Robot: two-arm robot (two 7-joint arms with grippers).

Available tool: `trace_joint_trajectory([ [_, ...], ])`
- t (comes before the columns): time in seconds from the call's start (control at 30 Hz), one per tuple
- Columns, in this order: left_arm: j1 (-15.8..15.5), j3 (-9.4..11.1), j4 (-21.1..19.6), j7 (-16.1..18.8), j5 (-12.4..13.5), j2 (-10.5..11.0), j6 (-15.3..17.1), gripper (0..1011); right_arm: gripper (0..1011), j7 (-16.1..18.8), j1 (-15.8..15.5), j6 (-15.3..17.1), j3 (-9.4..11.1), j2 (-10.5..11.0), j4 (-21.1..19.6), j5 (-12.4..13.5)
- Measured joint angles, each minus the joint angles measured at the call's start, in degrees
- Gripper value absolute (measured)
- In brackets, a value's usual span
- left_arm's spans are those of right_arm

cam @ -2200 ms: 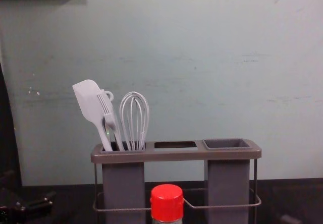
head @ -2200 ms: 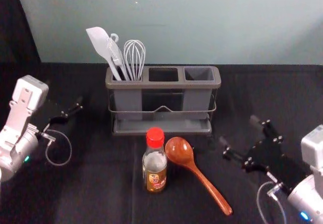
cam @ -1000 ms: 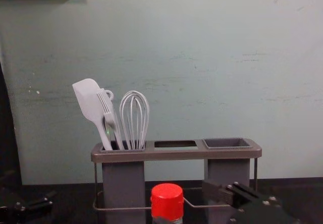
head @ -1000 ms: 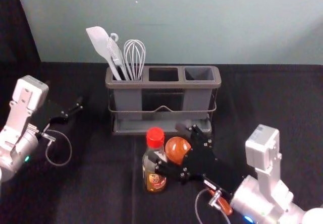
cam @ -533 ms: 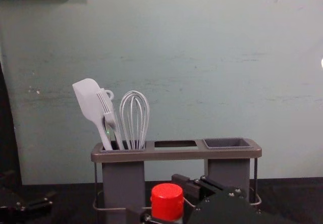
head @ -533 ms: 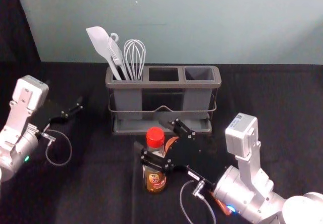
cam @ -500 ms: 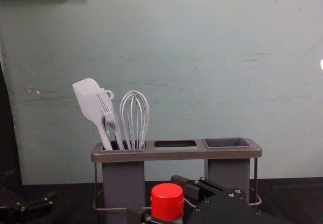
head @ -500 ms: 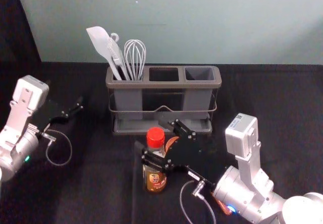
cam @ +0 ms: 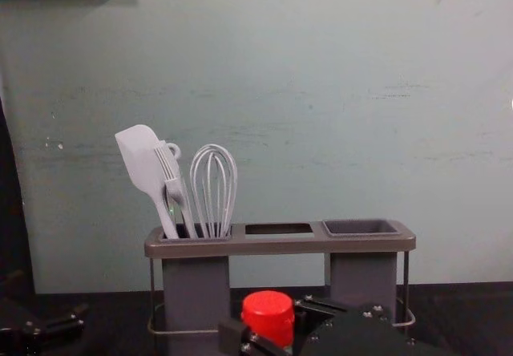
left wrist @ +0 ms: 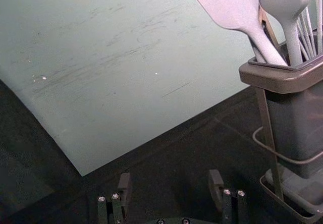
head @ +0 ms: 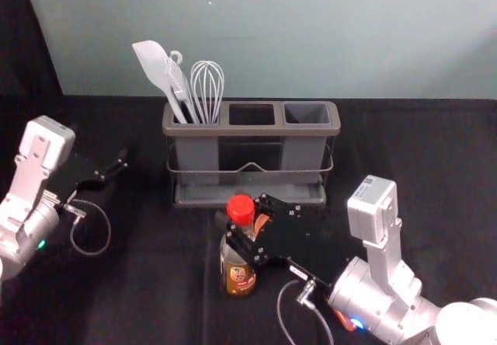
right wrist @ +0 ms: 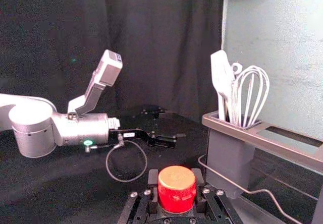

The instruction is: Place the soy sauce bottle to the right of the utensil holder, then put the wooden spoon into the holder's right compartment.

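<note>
Our right gripper (right wrist: 175, 176) is clamped on the bottle (head: 239, 271), near-upright in front of the holder (head: 252, 131); from this grip, its goal lies toward the holder's right side. Our left gripper (left wrist: 170, 176), fingers apart, is parked left of the holder. The spoon (head: 343, 318) lies slantwise before the holder, nearer our right arm. The holder's left compartment (head: 196, 155) has the spatula (head: 155, 69), brush (head: 178, 85) and whisk (head: 208, 88); its right compartment (head: 307, 113) awaits the spoon.

One Clamped, One Parked

The right arm (head: 373, 290) reaches in from four o'clock in the head view, the right gripper (head: 244, 217) aimed toward ten, jaws clamped. The left arm (head: 23, 232) sits parked near nine, the left gripper (head: 110, 157) pointing toward two, jaws spread.
</note>
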Motion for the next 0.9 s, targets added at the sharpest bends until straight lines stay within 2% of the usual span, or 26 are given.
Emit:
trace_joint_trajectory([
  [0.07,0.0,0.0,0.0,0.0,0.0,0.0,0.0,1000,382,0.1,-0.1,0.1,0.1,0.0,-0.2,0.0],
  [0.27,0.0,0.0,0.0,0.0,0.0,0.0,0.0,1000,382,0.5,-1.5,0.1,1.0,0.5,-2.8,0.1],
  [0.47,0.0,0.0,0.0,0.0,0.0,0.0,0.0,1000,382,0.6,-3.1,-0.4,3.0,1.7,-6.1,1.2],
  [0.53,0.0,0.0,0.0,0.0,0.0,0.0,0.0,1000,382,0.5,-3.9,-0.7,4.4,2.4,-7.2,1.8],
  [0.63,0.0,0.0,0.0,0.0,0.0,0.0,0.0,1000,382,-0.2,-5.4,-1.4,7.5,3.7,-8.4,3.3],
  [0.73,0.0,0.0,0.0,0.0,0.0,0.0,0.0,1000,382,-0.6,-6.2,-1.5,9.7,4.5,-8.8,4.2],
  [0.83,0.0,0.0,0.0,0.0,0.0,0.0,0.0,1000,382,-1.6,-7.8,-1.8,13.5,5.8,-8.8,5.2],
  [0.9,0.0,0.0,0.0,0.0,0.0,0.0,0.0,1000,382,-2.1,-8.3,-2.0,14.8,6.1,-8.5,5.2],
])
